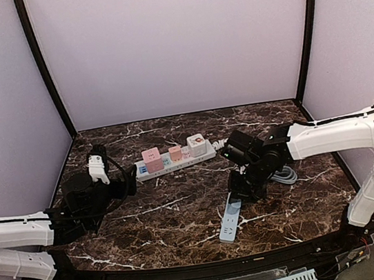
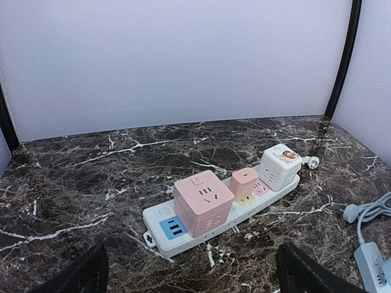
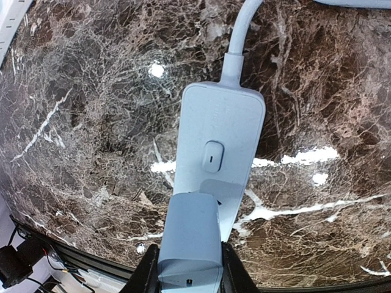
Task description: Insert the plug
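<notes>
A pale blue plug block (image 3: 190, 241) sits between the fingers of my right gripper (image 3: 189, 271), which is shut on it. It hangs over the far part of a pale blue power strip (image 3: 223, 146), just short of the strip's switch button (image 3: 211, 157). Whether its prongs touch the strip is hidden. In the top view this strip (image 1: 229, 223) lies on the marble table with my right gripper (image 1: 239, 192) above its far end. My left gripper (image 1: 127, 183) is open and holds nothing, by the left end of a white power strip (image 1: 176, 162).
The white power strip (image 2: 160, 231) carries a large pink cube (image 2: 203, 201), a small pink adapter (image 2: 244, 182) and a white cube (image 2: 280, 166). A grey-blue cable (image 2: 366, 213) coils at the right. Dark frame posts and pale walls surround the table (image 1: 183, 210).
</notes>
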Tool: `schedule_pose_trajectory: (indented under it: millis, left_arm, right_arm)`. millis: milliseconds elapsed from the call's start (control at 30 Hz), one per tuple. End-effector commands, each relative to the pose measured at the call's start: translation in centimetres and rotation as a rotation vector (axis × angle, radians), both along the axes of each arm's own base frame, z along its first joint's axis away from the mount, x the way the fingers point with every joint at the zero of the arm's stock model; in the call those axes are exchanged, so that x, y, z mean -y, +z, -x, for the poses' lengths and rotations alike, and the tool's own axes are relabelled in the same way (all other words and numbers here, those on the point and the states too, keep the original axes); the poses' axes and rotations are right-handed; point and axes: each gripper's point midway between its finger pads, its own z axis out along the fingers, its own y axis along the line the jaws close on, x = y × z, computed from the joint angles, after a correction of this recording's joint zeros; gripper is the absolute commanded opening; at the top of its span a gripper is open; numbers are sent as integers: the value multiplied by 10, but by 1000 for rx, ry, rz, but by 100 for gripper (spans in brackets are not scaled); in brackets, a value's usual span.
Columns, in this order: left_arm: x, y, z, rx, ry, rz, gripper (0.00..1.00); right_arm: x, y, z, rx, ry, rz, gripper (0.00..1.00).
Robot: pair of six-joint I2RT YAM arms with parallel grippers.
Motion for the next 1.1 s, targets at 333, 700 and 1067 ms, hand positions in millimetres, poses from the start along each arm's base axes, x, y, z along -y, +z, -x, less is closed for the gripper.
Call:
schedule_pose_trajectory:
  millis: [333,700,1067]
  left_arm:
    - [-6,-2,2,-3,5,2,94]
    - [-8,-1,3,2,13,4,94]
    - [-10,-1,3,3,17,3,94]
  right_arm:
    - [15,-9,0,-38,-12,226,0]
    - [15,-22,-13,-123,99,563,0]
    - [16,-68,2,-159,62,575,0]
